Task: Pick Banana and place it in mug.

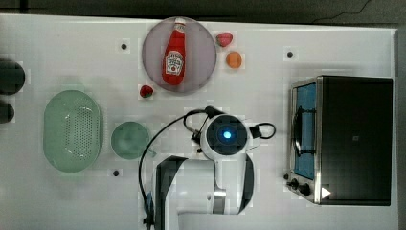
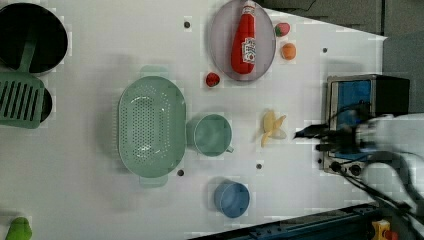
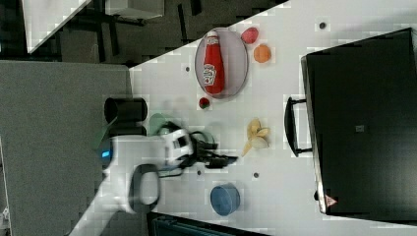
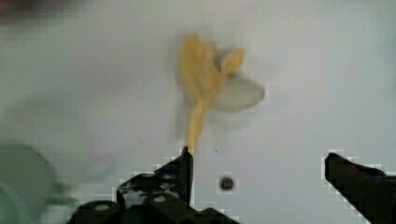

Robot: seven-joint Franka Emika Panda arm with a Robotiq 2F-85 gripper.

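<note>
A peeled yellow banana [image 2: 272, 127] lies on the white table, seen also in the right view [image 3: 255, 135] and ahead of the fingers in the wrist view [image 4: 201, 88]. My gripper [image 4: 259, 161] is open and holds nothing; the banana's stem tip ends just beyond one fingertip [image 4: 184, 163]. In the left view the gripper [image 2: 301, 134] hovers to the banana's right, apart from it. The teal-green mug [image 2: 212, 135] stands upright to the banana's left, beside the colander, and appears in the top view [image 1: 130, 140].
A pale-green colander [image 2: 151, 127] sits left of the mug. A purple plate [image 2: 220, 45] carries a ketchup bottle [image 2: 243, 42], with small fruits around it. A blue cup [image 2: 232, 199] stands nearer the table edge. A toaster oven [image 1: 356, 139] fills the top view's right.
</note>
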